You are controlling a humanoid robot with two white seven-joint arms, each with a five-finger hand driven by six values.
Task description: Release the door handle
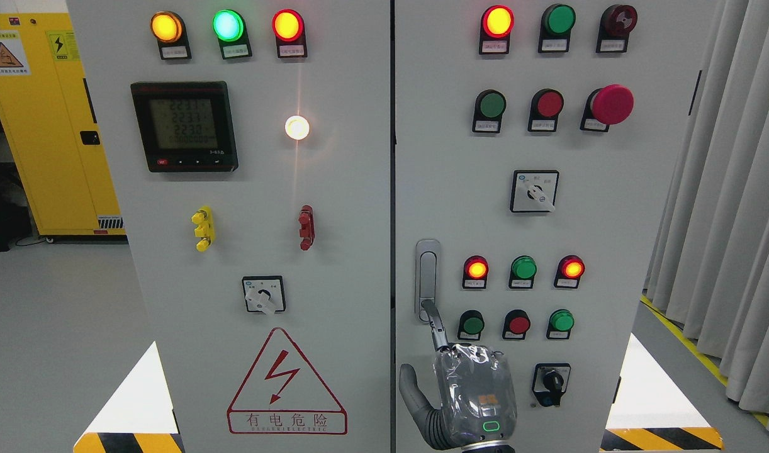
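At the bottom of the right cabinet door (611,214), the robot hand (466,390) is seen raised, one finger (436,327) stretched up to touch the lower end of the door handle (427,277); nothing is gripped, thumb spread aside.

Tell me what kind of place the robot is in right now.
Probably an industrial electrical room or training lab: a grey control cabinet with indicator lamps, a high-voltage warning triangle, and a yellow safety cabinet behind it.
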